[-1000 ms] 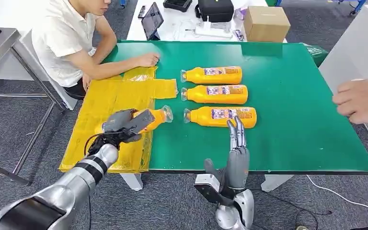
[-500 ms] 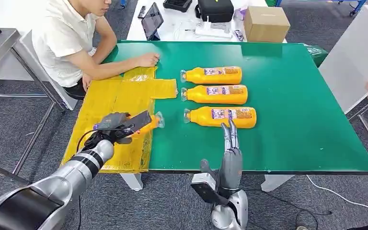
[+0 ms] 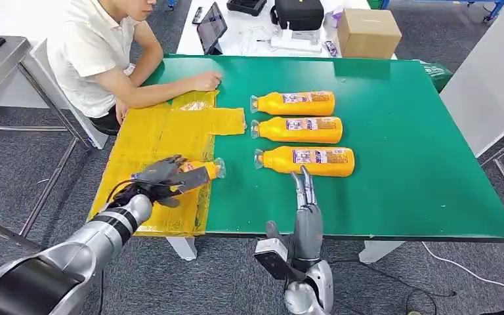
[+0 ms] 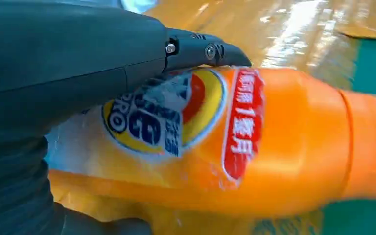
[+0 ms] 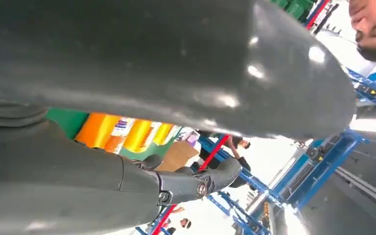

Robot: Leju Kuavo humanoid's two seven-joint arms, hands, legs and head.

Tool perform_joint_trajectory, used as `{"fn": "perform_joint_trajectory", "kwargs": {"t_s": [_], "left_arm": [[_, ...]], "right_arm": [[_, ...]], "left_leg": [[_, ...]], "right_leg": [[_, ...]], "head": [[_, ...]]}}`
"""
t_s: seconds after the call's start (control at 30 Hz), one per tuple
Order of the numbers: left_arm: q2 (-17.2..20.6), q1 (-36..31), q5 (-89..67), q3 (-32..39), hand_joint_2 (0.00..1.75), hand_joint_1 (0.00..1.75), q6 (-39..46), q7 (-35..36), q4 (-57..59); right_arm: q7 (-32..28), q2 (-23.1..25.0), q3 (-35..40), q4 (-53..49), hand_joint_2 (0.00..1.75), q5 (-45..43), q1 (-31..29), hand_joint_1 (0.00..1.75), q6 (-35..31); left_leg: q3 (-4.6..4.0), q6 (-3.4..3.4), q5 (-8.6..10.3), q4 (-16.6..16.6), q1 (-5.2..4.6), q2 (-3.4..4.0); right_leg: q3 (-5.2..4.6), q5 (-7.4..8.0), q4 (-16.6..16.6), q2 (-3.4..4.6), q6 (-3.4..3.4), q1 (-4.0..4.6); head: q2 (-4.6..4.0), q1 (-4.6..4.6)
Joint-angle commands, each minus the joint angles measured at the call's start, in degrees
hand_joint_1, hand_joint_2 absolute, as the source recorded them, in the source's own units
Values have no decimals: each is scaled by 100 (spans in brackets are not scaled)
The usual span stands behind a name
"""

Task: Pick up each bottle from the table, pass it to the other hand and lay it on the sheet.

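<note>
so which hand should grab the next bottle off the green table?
Right hand: likely better, it's empty, fingers pointing at the nearest bottle. Left hand is busy releasing a bottle on the yellow sheet.

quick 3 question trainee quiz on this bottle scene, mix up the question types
1. True or false: the left hand grips a bottle over the yellow sheet.
2. How many bottles lie on the bare green table?
3. The right hand is: A) holding a bottle B) empty, fingers straight C) resting on the cardboard box.

Key: 1 false; 2 three; 3 B
</note>
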Motion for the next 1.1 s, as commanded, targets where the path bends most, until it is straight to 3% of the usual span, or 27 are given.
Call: {"fn": "perform_joint_trajectory", "kwargs": {"t_s": [0.03, 0.27, 0.33, 0.4, 0.6, 0.63, 0.67, 0.8, 1.0, 1.07, 1.1], "left_arm": [[-223, 229, -121, -274, 175, 0, 723, -579, -273], [-237, 250, -100, -246, 175, 0, 773, -617, -309], [-288, 530, 403, 192, 175, 0, 1026, -1400, -755], [-318, 738, 692, 434, 175, 0, 1151, -1744, -1047], [-317, 795, 733, 474, 175, 0, 1205, -1795, -1108], [-319, 872, 795, 546, 175, 0, 1327, -1875, -1228], [-304, 1223, 970, 882, 175, 0, 2029, -2122, -1711], [-695, 1947, 2310, 1632, 175, 0, 2019, -2898, -2775], [-761, 2078, 2459, 1646, 175, 0, 2051, -2995, -2946], [-1065, 2602, 3905, 2197, 175, 0, 1566, -3618, -3781], [-1160, 2885, 4522, 2304, 175, 0, 1378, -3799, -4178]], "right_arm": [[-18, -245, 42, 329, 0, 67, -114, 0, 17], [-18, -252, 46, 335, 0, 68, -110, 0, 17], [-18, -284, 49, 284, 0, 48, -56, 0, 17], [-18, -299, 56, 238, 0, 53, -21, 0, 17], [-18, -307, 73, 230, 0, 56, -15, 0, 17], [-18, -307, 77, 209, 0, 89, 1, 0, 17], [-18, -297, 45, 220, 0, 212, 68, 0, 17], [-18, -172, -661, 37, 0, 1330, 214, 0, 17], [-18, -327, -666, 165, 0, 1201, 135, 0, 17], [-18, -265, -1015, 549, 0, 1395, 43, 0, 17], [-18, -230, -1398, 412, 175, 1840, 37, 0, 17]], "left_leg": [[15, 10, -1, -9, 1, 5], [12, 13, -9, -7, 4, 9], [18, 14, -13, -8, 5, 20], [5, 11, -8, -7, 4, 10], [8, 13, -9, -8, 5, 11], [11, 13, -10, -8, 5, 12], [-12, 7, -4, -6, -2, 10], [-16, 10, -7, -4, 0, 9], [-25, 10, -8, 0, 2, 15], [-22, 10, -6, -5, -1, 12], [-17, 12, -9, -4, 2, 11]], "right_leg": [[17, 1, -12, -5, -15, 6], [15, -6, -13, -6, -21, 11], [18, -6, -15, 3, -26, 13], [5, -6, -12, -7, -20, 10], [9, -7, -14, -8, -23, 12], [11, -8, -15, -8, -24, 13], [-14, -4, -8, -1, -8, 1], [-17, -6, -8, -6, -13, 5], [-22, -5, -6, 0, -13, 6], [-22, -4, -9, -3, -13, 3], [-14, -7, -11, -7, -18, 8]], "head": [[0, -2], [0, -2], [0, 0], [0, 0], [0, 0], [0, 0], [0, -2], [0, -2], [0, -2], [0, 0], [0, 0]]}}
